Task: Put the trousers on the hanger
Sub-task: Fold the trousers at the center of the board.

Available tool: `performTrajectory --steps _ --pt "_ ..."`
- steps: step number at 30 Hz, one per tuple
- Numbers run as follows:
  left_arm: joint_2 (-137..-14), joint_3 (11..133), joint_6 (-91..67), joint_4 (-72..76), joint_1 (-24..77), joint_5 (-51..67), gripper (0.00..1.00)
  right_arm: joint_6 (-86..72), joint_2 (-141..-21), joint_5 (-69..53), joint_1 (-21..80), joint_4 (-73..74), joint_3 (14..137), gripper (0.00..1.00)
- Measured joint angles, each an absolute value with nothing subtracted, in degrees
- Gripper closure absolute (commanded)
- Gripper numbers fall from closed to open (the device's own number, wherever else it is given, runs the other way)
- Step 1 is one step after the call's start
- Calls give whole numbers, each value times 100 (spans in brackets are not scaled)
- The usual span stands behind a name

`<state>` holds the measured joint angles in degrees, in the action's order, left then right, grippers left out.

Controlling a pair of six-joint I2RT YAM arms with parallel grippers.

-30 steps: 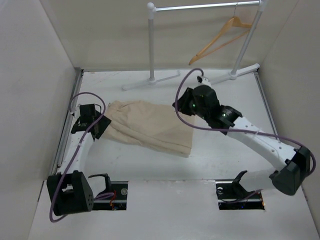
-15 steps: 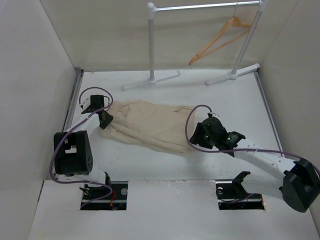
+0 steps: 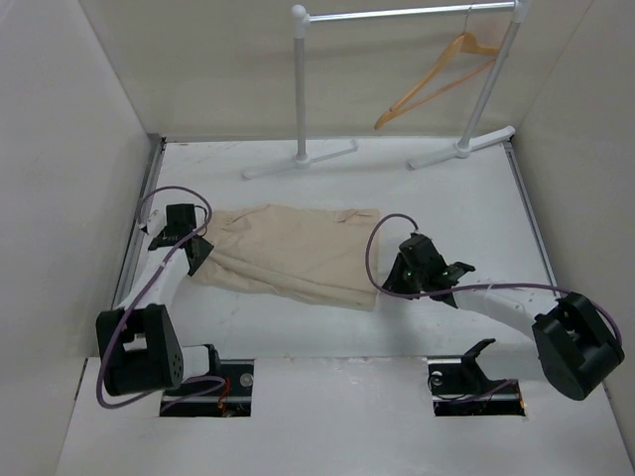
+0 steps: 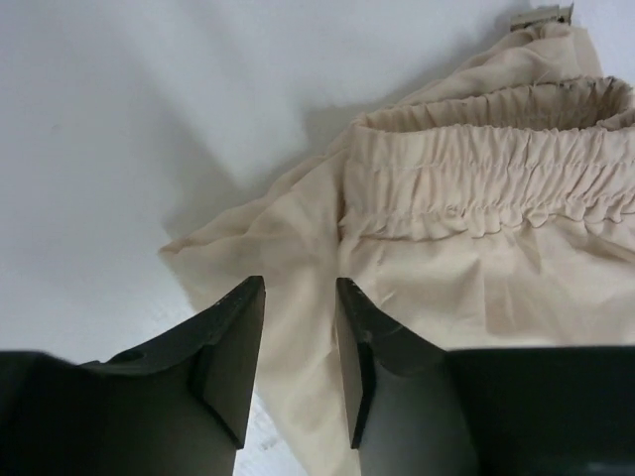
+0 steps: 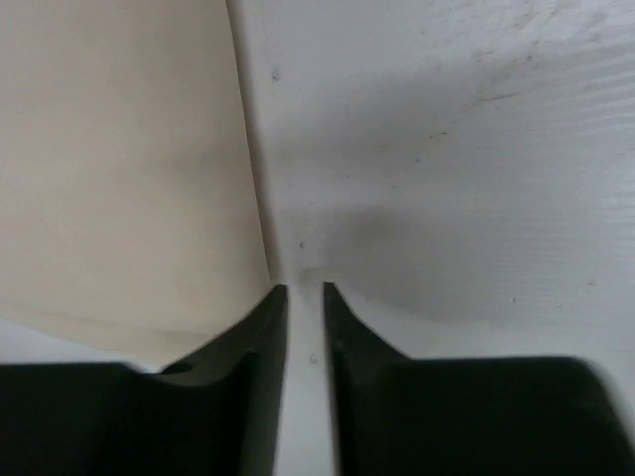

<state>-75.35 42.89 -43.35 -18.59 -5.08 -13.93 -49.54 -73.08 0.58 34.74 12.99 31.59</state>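
Note:
The beige trousers lie flat on the table, waistband to the left. My left gripper is over the waist corner. In the left wrist view its jaws stand a little apart with a fold of the trousers lying between the fingertips, not pinched. My right gripper is low on the table at the hem's right edge. Its jaws show a narrow gap with only bare table between, and the trousers' edge lies just left of them. The wooden hanger hangs on the rack at the back right.
The white rack stands at the back, its feet on the table. White walls close in the left, right and back. A metal rail runs along the left table edge.
My right arm has come down from above the trousers' right end to the table at the hem. My left gripper has shifted at the waist. The trousers now lie straighter and flatter.

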Motion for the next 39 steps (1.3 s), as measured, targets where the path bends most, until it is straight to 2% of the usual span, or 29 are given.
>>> performTrajectory --steps 2,3,5,9,11,14,17,19,24,26,28,30,32,33,35,37,39 --pt "-7185 4272 -4355 -2106 -596 -1376 54 -4915 -7118 82 3415 1433 3177 47" --pt "-6980 4278 -4355 -2215 -633 -1365 54 -4851 -6963 99 3413 1562 3218 41" --pt "-6528 4353 -4364 -2497 -676 -1356 56 -4685 -6663 119 3413 1828 3422 47" --pt "-6007 4856 -4447 -2818 -220 -1391 69 -4379 -6469 14 3420 1907 4154 79" --pt "-6171 5140 -4525 -2733 353 -1393 71 -4348 -6558 -163 3435 1693 4381 84" --pt "-6807 5349 -4598 -2307 1151 -1337 72 -4480 -6801 -438 3503 1133 4327 84" --pt "-7581 5295 -4615 -1774 1420 -1223 72 -4847 -7061 -676 3535 388 3795 85" --pt "-7994 5100 -4584 -1358 1249 -1186 72 -5144 -7317 -801 3533 -21 3315 86" --pt "-8423 4353 -4571 -871 108 -987 73 -5907 -7920 -1070 3489 -775 2532 87" --pt "-8276 4128 -4571 -829 -132 -897 72 -6045 -7909 -1076 3496 -847 2488 83" --pt "-7975 3986 -4558 -823 -213 -792 68 -6086 -7732 -1052 3496 -703 2477 76" --pt "-7579 3909 -4543 -928 -255 -703 64 -6036 -7367 -1007 3494 -333 2519 68" --pt "-7175 3916 -4532 -1035 -270 -635 62 -5900 -6978 -967 3448 132 2724 65" --pt "-7019 3942 -4530 -1083 -263 -622 62 -5811 -6866 -963 3415 290 2888 65" --pt "-6805 4073 -4523 -1192 -141 -622 62 -5625 -6871 -976 3234 460 3385 72" --pt "-6766 4239 -4528 -1229 126 -620 62 -5448 -7247 -1007 2976 447 3988 79" --pt "-6851 4403 -4534 -1225 517 -631 62 -5284 -7896 -1050 2714 346 4668 82"
